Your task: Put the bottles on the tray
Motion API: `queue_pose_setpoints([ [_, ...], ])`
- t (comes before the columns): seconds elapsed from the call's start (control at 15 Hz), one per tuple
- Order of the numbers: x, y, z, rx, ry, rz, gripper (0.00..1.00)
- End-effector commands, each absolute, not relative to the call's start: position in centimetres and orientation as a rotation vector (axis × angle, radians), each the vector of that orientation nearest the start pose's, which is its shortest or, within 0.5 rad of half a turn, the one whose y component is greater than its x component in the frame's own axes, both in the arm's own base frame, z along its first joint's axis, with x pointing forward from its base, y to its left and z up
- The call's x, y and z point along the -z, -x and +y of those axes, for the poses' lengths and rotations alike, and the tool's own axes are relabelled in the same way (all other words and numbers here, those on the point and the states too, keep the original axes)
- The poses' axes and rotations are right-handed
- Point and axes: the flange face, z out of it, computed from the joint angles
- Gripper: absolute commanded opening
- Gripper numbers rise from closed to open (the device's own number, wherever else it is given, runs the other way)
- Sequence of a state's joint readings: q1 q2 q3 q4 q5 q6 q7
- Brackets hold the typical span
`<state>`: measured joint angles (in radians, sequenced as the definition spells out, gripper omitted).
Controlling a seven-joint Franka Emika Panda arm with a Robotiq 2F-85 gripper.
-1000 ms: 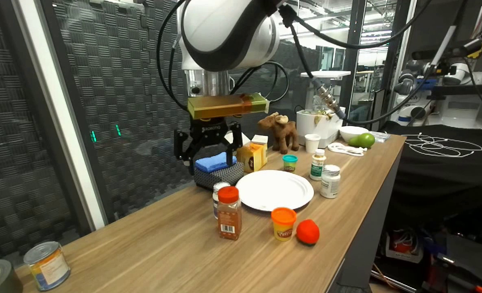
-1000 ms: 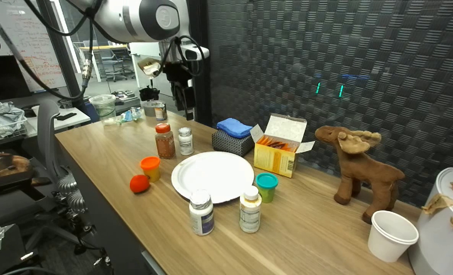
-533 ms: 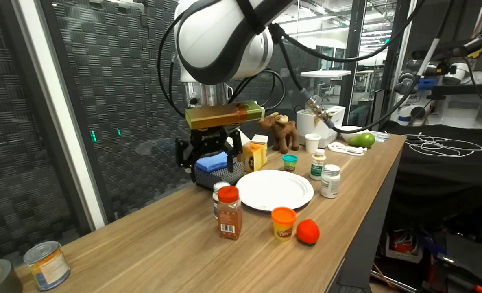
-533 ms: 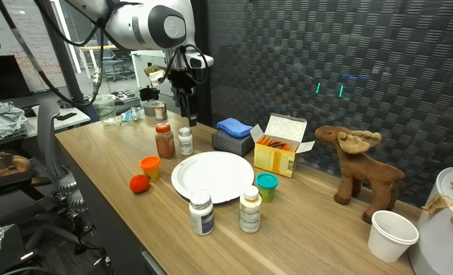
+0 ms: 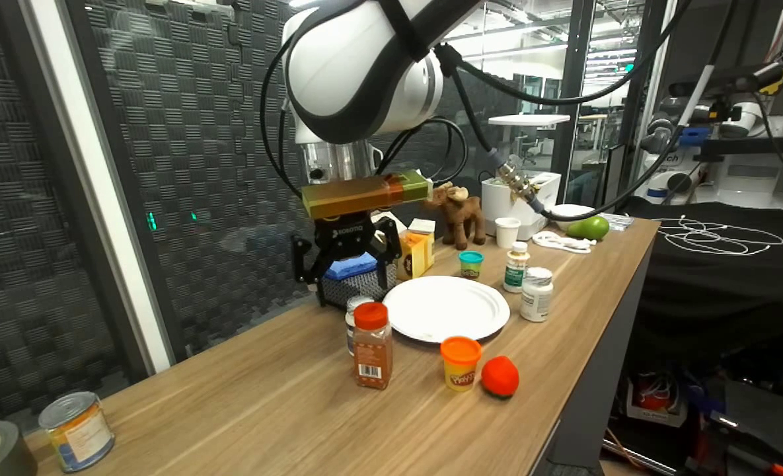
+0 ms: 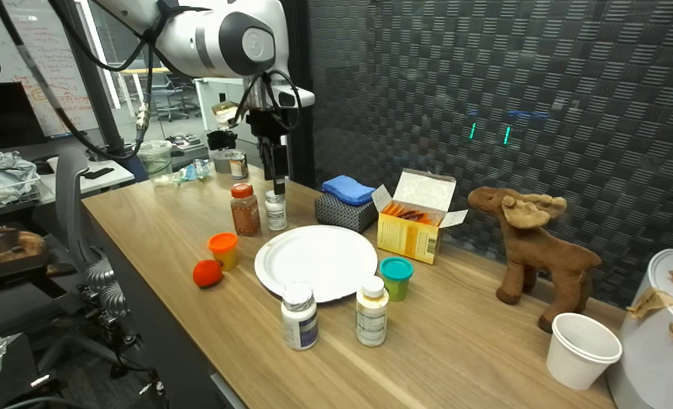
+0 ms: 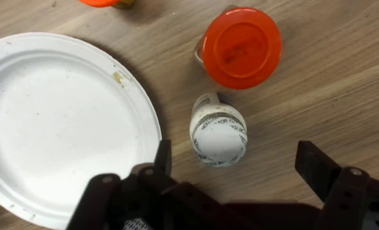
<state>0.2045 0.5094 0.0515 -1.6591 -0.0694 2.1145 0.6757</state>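
A black two-fingered robot gripper (image 7: 234, 156), spread wide and holding nothing, hangs lower than a moment ago above a small white cylindrical bottle (image 7: 218, 131) standing near the round white paper plate (image 7: 64, 121) on a wooden table (image 7: 336, 105), likely setting up the first pick.

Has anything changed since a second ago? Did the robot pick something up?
The robot's gripper has come down toward the small white bottle, which the wrist view shows between its open jaws. Nothing was taken hold of or let go. The small white bottle, the red-capped bottle, the white plate and the round red object stayed put.
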Motion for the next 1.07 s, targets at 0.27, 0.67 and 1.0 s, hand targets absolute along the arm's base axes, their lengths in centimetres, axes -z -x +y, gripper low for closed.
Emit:
queue_pose_setpoints([
  [0.27, -28.9, -65.1, 16.6, -0.134, 3.119, 0.645, 0.76],
  [0.67, -30.0, -64.9, 16.4, -0.075, 3.140, 0.688, 0.33],
  [1.0, -30.8, -64.6, 16.5, -0.063, 3.135, 0.705, 0.26],
])
